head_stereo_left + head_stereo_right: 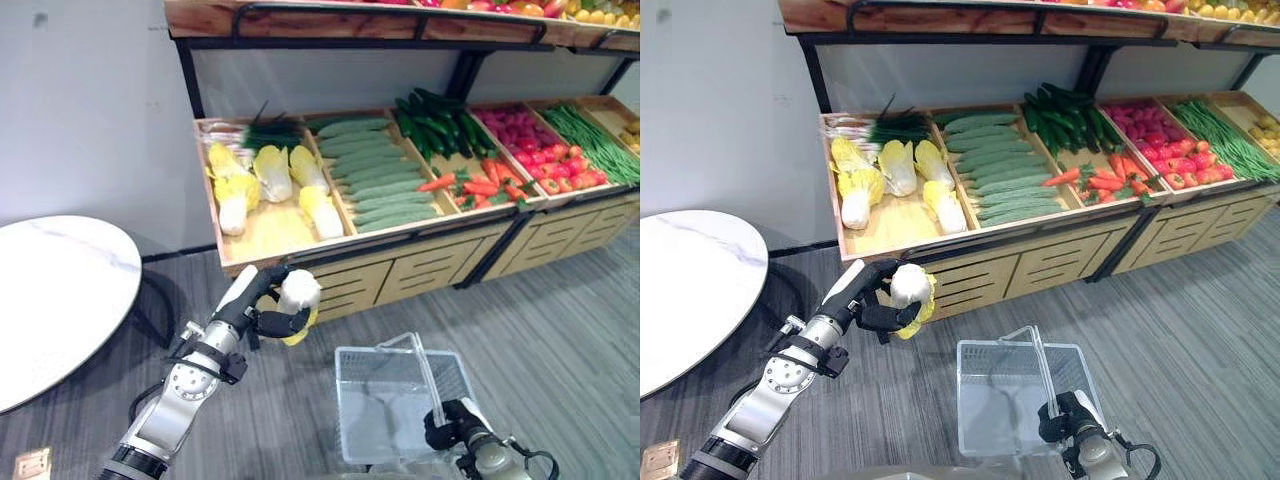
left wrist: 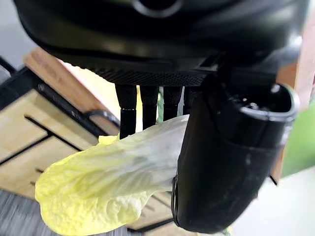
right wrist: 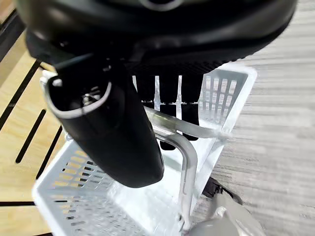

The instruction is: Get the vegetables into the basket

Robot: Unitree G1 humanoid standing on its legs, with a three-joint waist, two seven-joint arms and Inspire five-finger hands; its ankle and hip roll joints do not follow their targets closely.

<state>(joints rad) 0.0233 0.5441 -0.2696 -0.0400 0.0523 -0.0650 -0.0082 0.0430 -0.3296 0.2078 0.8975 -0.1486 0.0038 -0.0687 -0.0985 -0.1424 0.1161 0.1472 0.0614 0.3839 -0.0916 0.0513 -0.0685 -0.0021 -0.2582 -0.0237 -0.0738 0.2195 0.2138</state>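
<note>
cabbage (image 1: 298, 293) gripped by left hand (image 1: 262, 312), beside shelf (image 1: 400, 262), near basket (image 1: 390, 400).

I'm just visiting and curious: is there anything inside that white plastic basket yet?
The white plastic basket looks empty; its mesh bottom shows bare. The right hand grips its handle, covering a corner. The yellow-white cabbage is in the left hand, outside the basket.

Bright even light, soft shadow under the round surface (image 1: 50, 290) at 9 o'clock, wrist views blurry up close
</note>
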